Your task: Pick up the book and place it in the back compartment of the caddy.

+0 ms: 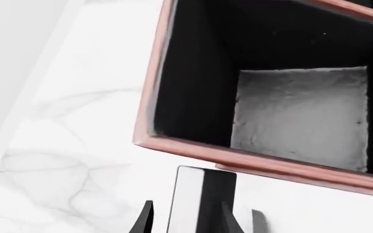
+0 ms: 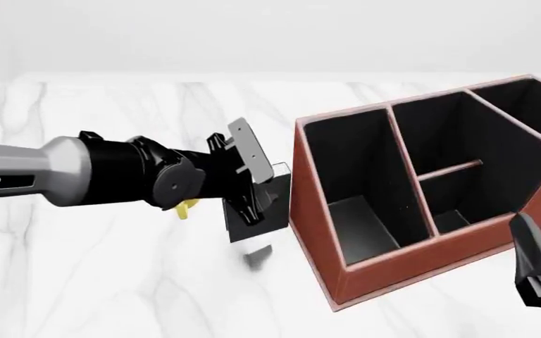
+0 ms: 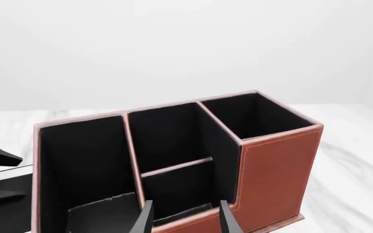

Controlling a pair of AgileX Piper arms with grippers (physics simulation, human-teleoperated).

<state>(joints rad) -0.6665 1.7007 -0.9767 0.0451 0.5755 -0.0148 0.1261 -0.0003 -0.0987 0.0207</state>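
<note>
The left gripper is open around the book, which rests on the marble table just beside the caddy, outside its left wall. The back compartment holds nothing. The right gripper hangs near the caddy's front, its 2 fingers spread apart and holding nothing.
</note>
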